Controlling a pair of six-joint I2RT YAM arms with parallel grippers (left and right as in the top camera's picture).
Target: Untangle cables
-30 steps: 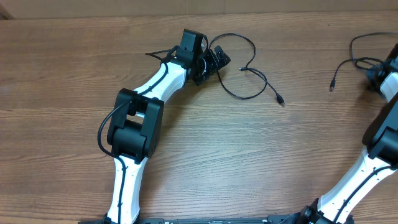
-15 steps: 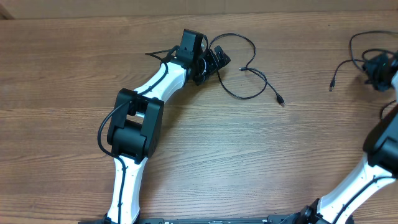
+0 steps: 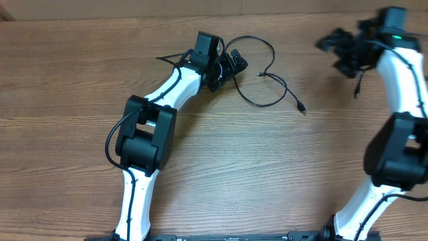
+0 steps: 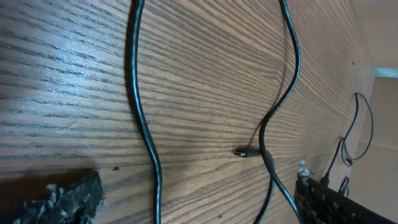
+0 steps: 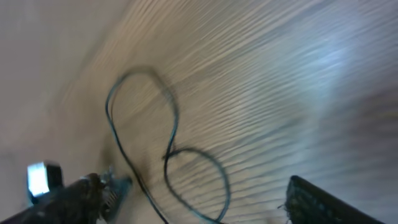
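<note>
Where the looped cable point(image 3: 267, 82) lies on the wooden surface point(image 3: 200, 147) near the middle, its plug end points right. One stretch of it runs beneath the left pincer point(image 3: 233, 66), whose jaws stand wide with nothing gripped. A second cable point(image 3: 359, 86) lies toward the right side, just beside the blurred right pincer point(image 3: 336, 53), likewise spread wide and holding nothing.

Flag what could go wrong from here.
1. Left gripper is open over two strands; closing could pinch both together.
2. A plug lies against one strand; pulling may hook it.
3. Right wrist view is blurred; the open right gripper sits near a looped cable and could snag it.
</note>
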